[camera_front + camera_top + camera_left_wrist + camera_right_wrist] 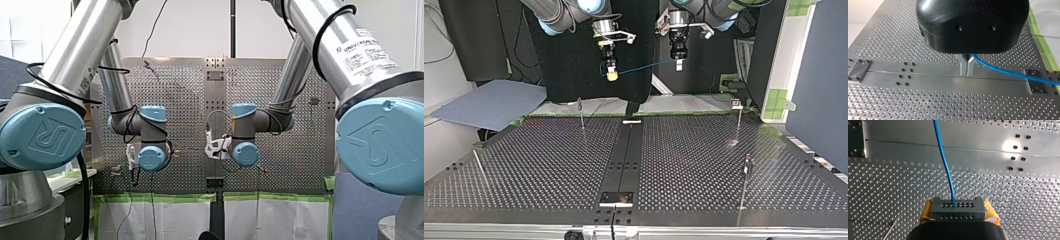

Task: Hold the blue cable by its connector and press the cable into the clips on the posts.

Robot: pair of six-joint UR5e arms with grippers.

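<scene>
Step in hand: carrying the blue cable (644,66) aloft between both arms, ahead of any clipping; I judge the task barely begun
Right jaws: pinching the dark connector (958,210) between yellow pads (991,210); the cable runs ahead out of the connector's holed face
Left jaws: metal fingers (963,65) pressed together on the cable itself, which leaves them to one side
Cable: strung from one arm to the other, well above the tabletop (549,165), touching no post
Posts: thin ones stand on the tabletop in the top view; nearest the cable are the far-left post (581,114) and the far-right post (738,120); none carries the cable
Next move calls for: lowering both ends together with the span taut and lined up over a post's clip, then pressing down until the cable seats; the clips are too small to tell which way they open
</scene>
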